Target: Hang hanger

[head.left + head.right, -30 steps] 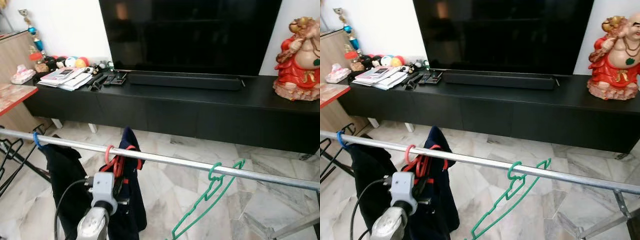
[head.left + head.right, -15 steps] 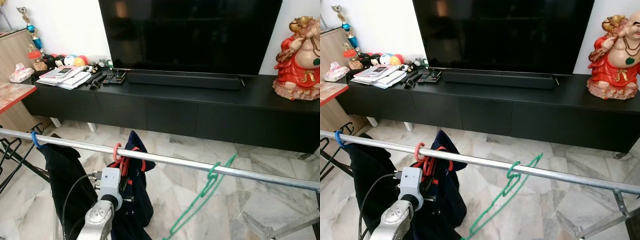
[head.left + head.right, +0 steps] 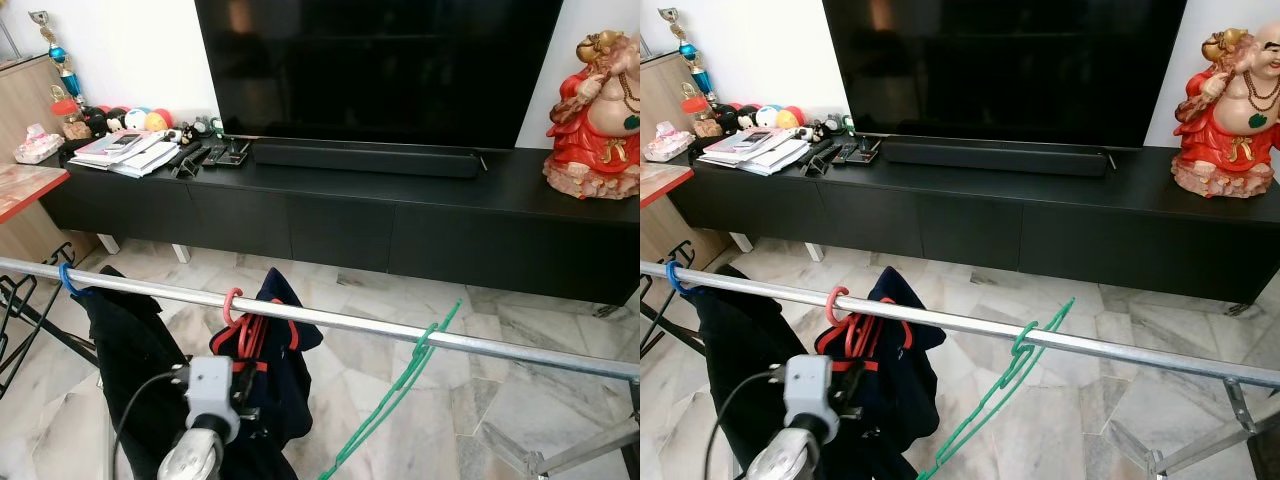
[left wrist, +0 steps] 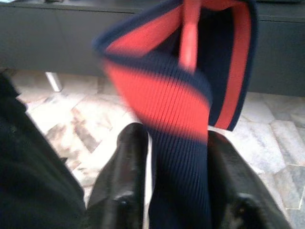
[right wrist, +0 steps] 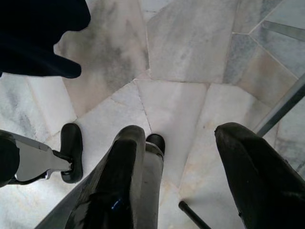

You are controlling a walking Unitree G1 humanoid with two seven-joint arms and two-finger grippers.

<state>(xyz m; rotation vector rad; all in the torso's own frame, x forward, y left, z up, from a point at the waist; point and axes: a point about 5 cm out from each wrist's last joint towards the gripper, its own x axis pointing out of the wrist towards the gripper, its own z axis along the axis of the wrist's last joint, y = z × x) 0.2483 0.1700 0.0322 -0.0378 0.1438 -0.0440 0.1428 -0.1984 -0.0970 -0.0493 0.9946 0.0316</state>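
A silver rail (image 3: 340, 322) crosses in front of me. A red hanger (image 3: 233, 306) carrying a navy garment with red trim (image 3: 283, 352) is hooked over it. My left arm (image 3: 211, 386) reaches up just below that hanger. In the left wrist view my left gripper (image 4: 177, 160) is open, with the garment's ribbed collar (image 4: 167, 102) hanging between its fingers (image 4: 129, 157). An empty green hanger (image 3: 424, 345) hangs further right, seen edge-on. At the left, a blue hanger (image 3: 67, 281) holds a black garment (image 3: 125, 350). My right gripper (image 5: 178, 157) is open and empty above the marble floor.
Behind the rail stand a long black TV console (image 3: 420, 215) and a large TV (image 3: 370, 65). A red statue (image 3: 590, 110) is at its right end, books and remotes (image 3: 150, 155) at its left. A rack leg (image 3: 580, 450) slants low at the right. Black hangers (image 3: 15, 310) hang far left.
My left arm has dropped a little lower beneath the red hanger, whose hook stays on the rail. The green hanger has swung round to edge-on.
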